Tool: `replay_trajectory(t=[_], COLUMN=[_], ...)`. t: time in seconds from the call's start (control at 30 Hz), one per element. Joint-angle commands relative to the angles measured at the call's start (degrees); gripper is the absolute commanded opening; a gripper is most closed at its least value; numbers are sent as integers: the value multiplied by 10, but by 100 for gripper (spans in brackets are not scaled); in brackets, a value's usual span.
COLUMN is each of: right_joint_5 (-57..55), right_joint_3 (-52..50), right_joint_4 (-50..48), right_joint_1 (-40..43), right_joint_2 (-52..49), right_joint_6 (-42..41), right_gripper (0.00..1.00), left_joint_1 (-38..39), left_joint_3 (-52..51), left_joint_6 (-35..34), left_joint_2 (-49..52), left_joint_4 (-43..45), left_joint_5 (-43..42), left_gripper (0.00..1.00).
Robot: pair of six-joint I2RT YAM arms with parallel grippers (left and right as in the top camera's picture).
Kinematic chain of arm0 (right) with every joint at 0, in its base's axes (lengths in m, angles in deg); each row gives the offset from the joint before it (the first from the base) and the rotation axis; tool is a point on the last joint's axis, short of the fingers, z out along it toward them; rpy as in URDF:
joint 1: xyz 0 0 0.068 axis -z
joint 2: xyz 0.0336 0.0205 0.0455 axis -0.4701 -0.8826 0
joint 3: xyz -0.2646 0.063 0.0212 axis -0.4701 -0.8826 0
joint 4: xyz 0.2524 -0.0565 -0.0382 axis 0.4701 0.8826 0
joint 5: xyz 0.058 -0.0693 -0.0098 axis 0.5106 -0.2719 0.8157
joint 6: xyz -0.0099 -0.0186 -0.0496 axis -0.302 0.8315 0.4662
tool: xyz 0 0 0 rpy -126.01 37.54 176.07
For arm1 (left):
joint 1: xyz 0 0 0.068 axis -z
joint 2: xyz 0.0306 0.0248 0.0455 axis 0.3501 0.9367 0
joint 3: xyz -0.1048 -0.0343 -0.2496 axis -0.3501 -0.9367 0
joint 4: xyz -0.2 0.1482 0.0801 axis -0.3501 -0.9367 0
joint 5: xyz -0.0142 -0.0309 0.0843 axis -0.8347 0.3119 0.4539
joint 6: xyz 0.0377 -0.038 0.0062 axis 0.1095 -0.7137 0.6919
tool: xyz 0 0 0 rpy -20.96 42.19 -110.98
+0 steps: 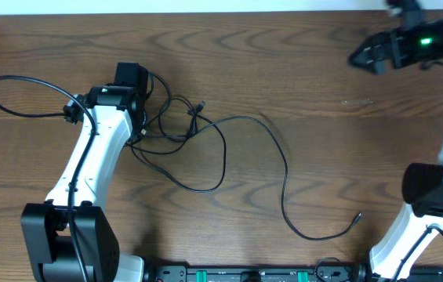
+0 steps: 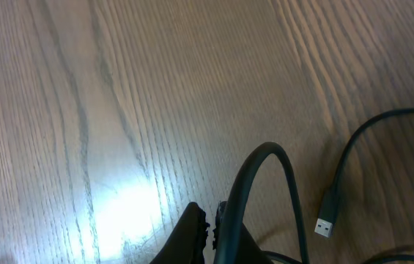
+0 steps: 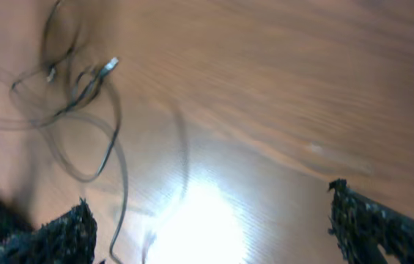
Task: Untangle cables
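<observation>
- Table (image 1: 323, 86): dark wood-grain top.
- Black cord (image 1: 285, 180): thin. It is gathered in a loose tangle (image 1: 176, 125) left of centre, just right of the left arm's wrist.
- Long strand of the black cord: runs from the tangle toward the right and near side. It ends in a small plug (image 1: 356, 218) lying free on the wood, near right.
- USB plug (image 2: 325, 224): flat on the table, near the left gripper's fingers, to their right in the wrist view.
- Left gripper (image 2: 208, 217): at the far left edge of the tangle. Its fingers are together, pinching an arched length of the black cord.
- Right gripper (image 3: 210, 202): far right corner, well apart from the cord. Its fingers are spread wide with nothing between them. The wrist view is blurred.
</observation>
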Motion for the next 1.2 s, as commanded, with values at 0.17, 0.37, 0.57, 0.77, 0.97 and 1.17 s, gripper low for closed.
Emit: replay_trajectory(t=[0.17,0.37,0.57,0.77,0.97,1.17], right_joint_5=[78,78,73,72,71,71], right_joint_3=[-179,-262,-334,-389,-444,-480], right_joint_4=[-134,-233,-329,-412,-471,-497], right_joint_1=[-134,-229,-327,-385,-415,-418], right_joint_2=[-1,-1,-1,-1,-1,-1], right_joint_6=[116,116,116,116,116,116], right_gripper=[99,99,99,99,99,96], left_joint_1=[-2,-2,-2,-2,-2,-2], left_joint_3=[-2,-2,-2,-2,-2,-2], left_joint_6=[6,6,6,6,6,6], left_joint_2=[6,6,7,7,7,7], left_joint_4=[-2,-2,-1,-1,1,1], left_joint_5=[3,2,-17,-17,-17,-17], left_gripper=[8,8,8,8,8,8])
